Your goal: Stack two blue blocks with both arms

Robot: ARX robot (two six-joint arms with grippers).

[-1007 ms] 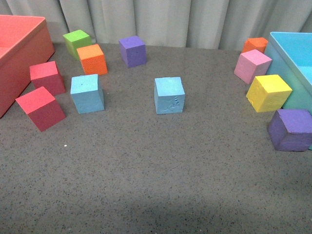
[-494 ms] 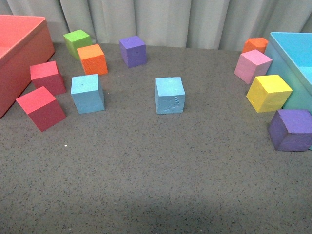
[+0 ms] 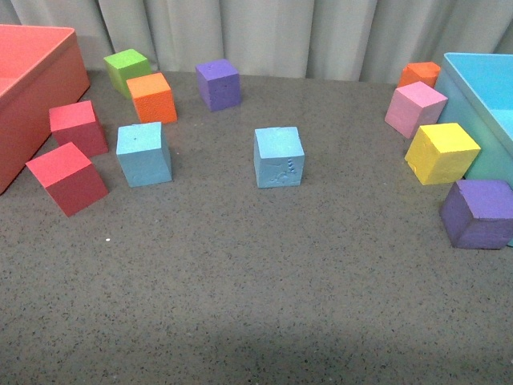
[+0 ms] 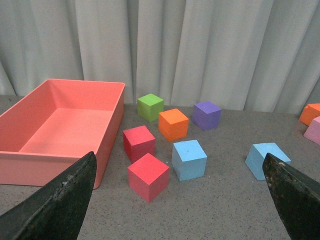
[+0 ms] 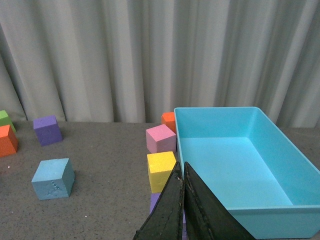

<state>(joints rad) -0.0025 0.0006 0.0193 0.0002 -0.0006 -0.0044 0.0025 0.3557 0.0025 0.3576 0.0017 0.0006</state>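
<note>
Your tabletop (image 3: 240,305) carries two bins, the red bin (image 3: 48,96) and the light-blue bin (image 3: 485,76), while your left tool (image 4: 178,156) gapes wide and empty, your right tool (image 5: 181,167) is pinched closed on nothing, and among nine other cubes (image 3: 442,152) the plain blue block (image 3: 143,154) sits well left of the embossed blue block (image 3: 279,156), its marks unreadable.

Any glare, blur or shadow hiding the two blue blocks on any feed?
Front view: even light, no glare, left blue block and embossed blue block sharp. Left wrist view: both sharp, fingers dark, soft. Right wrist view: only the embossed one, clear.
</note>
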